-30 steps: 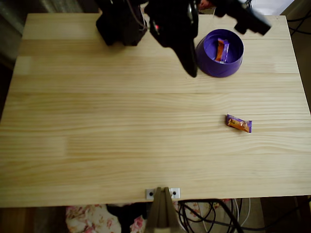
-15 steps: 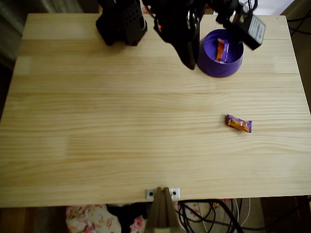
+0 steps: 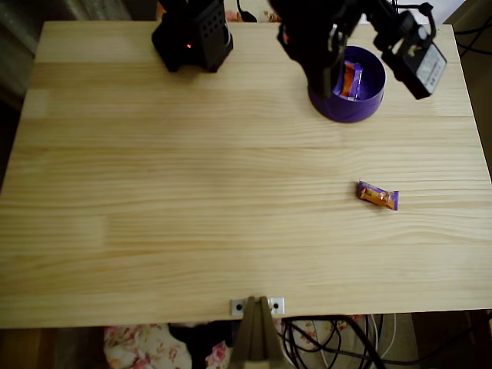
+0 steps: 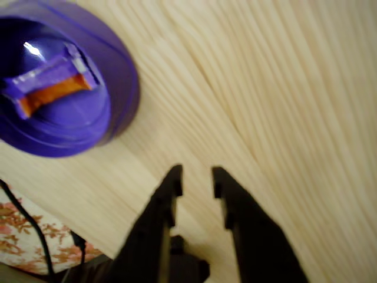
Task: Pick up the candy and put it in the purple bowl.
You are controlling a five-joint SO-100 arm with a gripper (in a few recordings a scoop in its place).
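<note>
Pincer [image 4: 195, 177] slightly spread, empty | purple bowl [image 4: 121, 68] just beside it, holding one candy [image 4: 50, 88] | second candy [image 3: 377, 195] well apart on tabletop [image 3: 192, 192] | risk: arm clipping the bowl's wall, shoving it.

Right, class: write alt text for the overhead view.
A purple bowl holding one candy sits near the wooden table's far edge, the black robot arm beside it. A second candy lies apart on the table.
</note>
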